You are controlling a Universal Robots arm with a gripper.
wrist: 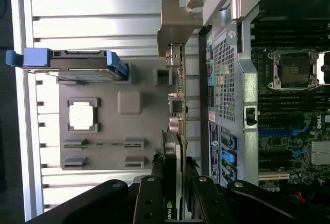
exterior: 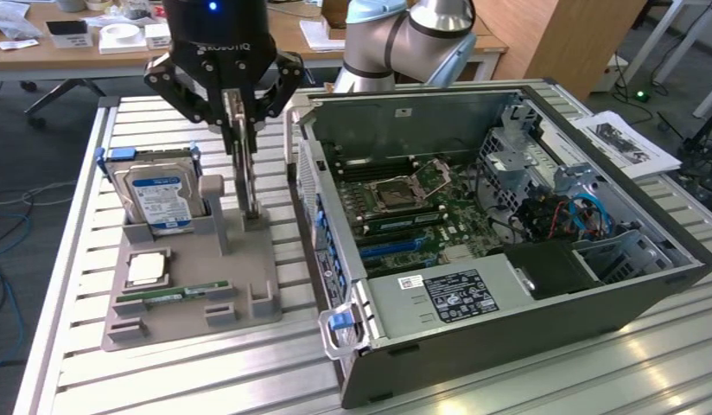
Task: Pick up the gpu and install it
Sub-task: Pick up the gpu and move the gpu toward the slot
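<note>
In the upper left of the exterior view, the claw (exterior: 236,121) is clenched on the gpu (exterior: 248,173), gripping its upper edge so the thin dark card hangs on edge. That upright hold seems chosen so the card can slide straight out of its stand. The lower end of the card sits at the slotted post of the grey fixture tray (exterior: 183,316). Whether it is already clear of the slot is hard to tell.

In the wrist view, the fingers (wrist: 149,203) flank the card (wrist: 175,146) closely, and its grey metal bracket (wrist: 178,20) points away from the claw (wrist: 174,203).

The tray keeps each part in its own seat: the hard drive (exterior: 160,199) upright, the processor (exterior: 146,268) flat and the RAM stick (exterior: 172,296) in a groove.

The open computer case (exterior: 472,303) lies on its side on the worktop (exterior: 160,380), filling the exterior view's right. Its motherboard (exterior: 414,216) faces up, presumably so the card can go in from above.
</note>
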